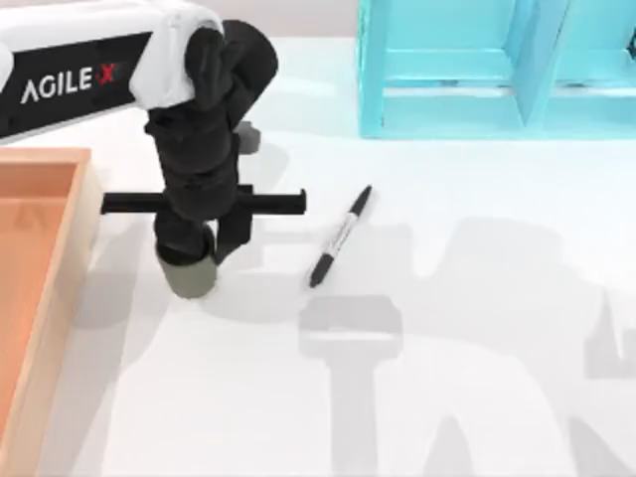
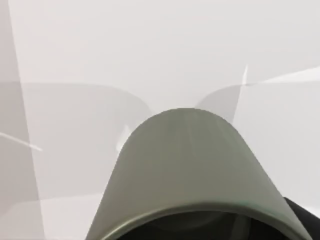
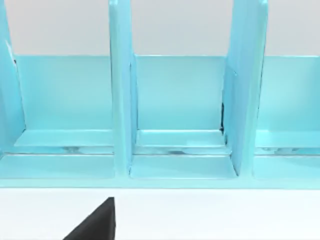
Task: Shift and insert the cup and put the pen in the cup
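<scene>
- Cup, dark olive-grey, stands on the white worktop at its left part, directly under the left claw, whose black body covers most of the cup from above; just the lower wall of the cup shows past it.
- Left wrist view puts the cup right against the camera, its curved wall and rim near the lower edge, with a black piece of the claw at the corner beside the rim.
- Left claw sits down on the cup's top, but whether its fingers are spread or pressed on the wall cannot be told, since the arm's black wrist hides them from above and the cup blocks them in the wrist view.
- Pen lies flat on the worktop to the right of the cup and apart from it, slanted, with one black end toward the teal rack and the other toward the near edge; its grey-white barrel is in the middle.
- Wooden tray at the worktop's left edge is cut off by the frame; its orange floor looks bare where visible.
- Teal rack stands at the far side, right of centre, cut off at the top.
- Right wrist view faces the teal rack and its upright dividers; the compartments seen there hold nothing, and a black wedge that I cannot identify pokes in at the lower edge.
</scene>
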`<action>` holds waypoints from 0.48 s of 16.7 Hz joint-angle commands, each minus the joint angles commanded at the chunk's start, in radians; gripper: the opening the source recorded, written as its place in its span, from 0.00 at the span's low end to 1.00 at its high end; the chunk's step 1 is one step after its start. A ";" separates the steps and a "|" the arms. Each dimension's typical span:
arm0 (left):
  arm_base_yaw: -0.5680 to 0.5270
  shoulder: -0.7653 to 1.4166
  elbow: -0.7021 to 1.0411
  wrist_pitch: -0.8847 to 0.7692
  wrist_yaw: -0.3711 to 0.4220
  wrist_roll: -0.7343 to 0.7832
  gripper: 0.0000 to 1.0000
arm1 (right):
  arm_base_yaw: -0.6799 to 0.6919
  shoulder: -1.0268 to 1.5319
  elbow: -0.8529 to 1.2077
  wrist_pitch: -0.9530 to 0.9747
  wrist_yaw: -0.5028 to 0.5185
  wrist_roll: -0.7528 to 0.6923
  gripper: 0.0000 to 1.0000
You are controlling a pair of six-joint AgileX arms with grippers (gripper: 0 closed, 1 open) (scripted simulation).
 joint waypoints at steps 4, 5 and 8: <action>0.000 0.000 0.000 0.000 0.000 0.000 0.08 | 0.000 0.000 0.000 0.000 0.000 0.000 1.00; 0.000 0.000 0.000 0.000 0.000 0.000 0.15 | 0.000 0.000 0.000 0.000 0.000 0.000 1.00; 0.000 0.000 0.000 0.000 0.000 0.000 0.38 | 0.000 0.000 0.000 0.000 0.000 0.000 1.00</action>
